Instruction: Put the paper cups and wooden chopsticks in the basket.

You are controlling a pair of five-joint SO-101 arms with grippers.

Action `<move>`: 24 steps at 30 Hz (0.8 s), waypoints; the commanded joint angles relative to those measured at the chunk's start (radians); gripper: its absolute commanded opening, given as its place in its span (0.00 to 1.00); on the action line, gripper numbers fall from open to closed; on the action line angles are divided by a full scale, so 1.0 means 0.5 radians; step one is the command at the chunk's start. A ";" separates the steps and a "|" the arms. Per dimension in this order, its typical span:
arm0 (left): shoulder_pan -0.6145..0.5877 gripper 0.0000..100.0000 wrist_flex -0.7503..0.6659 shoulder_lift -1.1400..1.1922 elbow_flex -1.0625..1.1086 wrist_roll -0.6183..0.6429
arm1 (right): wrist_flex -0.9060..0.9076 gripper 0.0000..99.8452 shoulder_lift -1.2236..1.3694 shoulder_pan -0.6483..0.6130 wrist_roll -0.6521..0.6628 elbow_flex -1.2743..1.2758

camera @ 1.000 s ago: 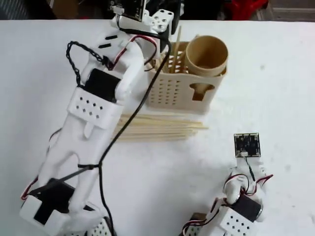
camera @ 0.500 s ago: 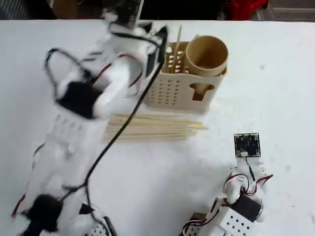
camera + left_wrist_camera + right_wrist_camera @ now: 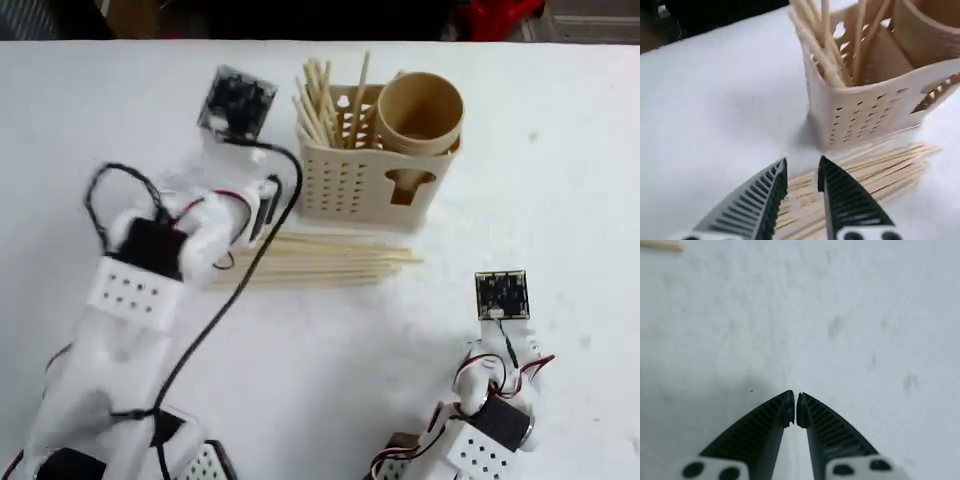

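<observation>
The cream perforated basket stands at the back of the white table. A paper cup sits in its right compartment, and a bunch of wooden chopsticks stands upright in its left one. More chopsticks lie in a flat pile on the table in front of the basket. My left gripper hovers open and empty above the pile's left end, short of the basket. My right gripper is shut over bare table, holding nothing.
The right arm rests near the front edge, right of centre, apart from the pile. One chopstick end shows at the edge of the right wrist view. A black cable runs along the left arm.
The left arm has drawn back from over the basket toward the front left. A bunch of chopsticks now stands in the basket's left compartment. The right arm has kept still.
</observation>
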 commanded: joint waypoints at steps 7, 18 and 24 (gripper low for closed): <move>-0.094 0.12 -0.930 -0.051 0.810 0.049 | -0.026 0.02 0.011 0.011 -0.003 0.018; -0.087 0.12 -1.191 -0.041 0.957 0.049 | -0.026 0.02 0.011 0.011 -0.003 0.018; -0.091 0.12 -1.366 -0.038 1.046 0.049 | -0.026 0.02 0.011 0.011 -0.003 0.018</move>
